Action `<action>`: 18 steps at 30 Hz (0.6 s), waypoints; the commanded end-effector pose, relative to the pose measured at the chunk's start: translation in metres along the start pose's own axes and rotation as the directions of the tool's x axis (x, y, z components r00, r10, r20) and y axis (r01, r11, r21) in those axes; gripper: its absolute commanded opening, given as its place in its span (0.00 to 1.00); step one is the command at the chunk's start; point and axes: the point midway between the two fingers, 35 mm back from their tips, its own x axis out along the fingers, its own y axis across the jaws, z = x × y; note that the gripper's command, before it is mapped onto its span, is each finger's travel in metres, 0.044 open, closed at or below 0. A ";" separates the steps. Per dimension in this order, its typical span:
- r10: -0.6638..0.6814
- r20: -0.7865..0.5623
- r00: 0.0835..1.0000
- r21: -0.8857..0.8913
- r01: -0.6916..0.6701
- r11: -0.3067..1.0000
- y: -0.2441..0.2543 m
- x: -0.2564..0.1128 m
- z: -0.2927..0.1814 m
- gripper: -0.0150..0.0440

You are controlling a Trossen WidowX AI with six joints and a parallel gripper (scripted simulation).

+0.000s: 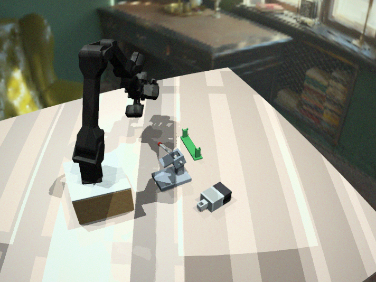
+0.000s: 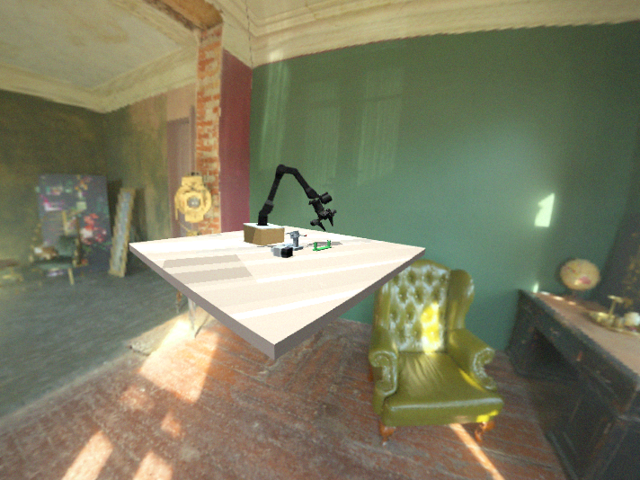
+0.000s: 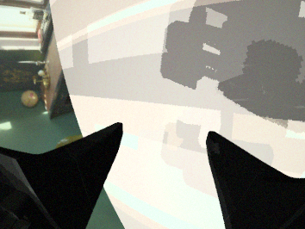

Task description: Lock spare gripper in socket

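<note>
The grey mount [image 1: 166, 182] stands on the table, its tilted square socket [image 1: 180, 160] raised on a post. The lock pin [image 1: 164, 147], light with a red knob, passes through the socket, its knob end sticking out to the upper left in the top view. The spare gripper [image 1: 212, 196] [image 2: 282, 251], a grey and black block with a holed spigot, lies on the table apart from the mount. My gripper [image 1: 143, 101] [image 2: 327, 226] [image 3: 164, 133] is open and empty, above the table and beyond the pin's knob. The wrist view shows neither pin nor mount.
A green holder [image 1: 190, 147] [image 2: 322, 248] with two upright forked posts lies beside the mount. The arm stands on a white-topped wooden block [image 1: 104, 207] [image 2: 263, 235]. The table's edge shows at the left of the wrist view.
</note>
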 end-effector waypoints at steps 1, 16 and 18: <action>-0.135 0.031 0.990 -0.598 0.126 0.791 -0.023 -0.034 0.060 0.76; -0.317 0.021 0.948 -0.976 0.088 0.197 -0.072 -0.082 0.110 0.76; -0.339 0.015 0.941 -0.992 0.055 0.110 -0.079 -0.089 0.115 0.76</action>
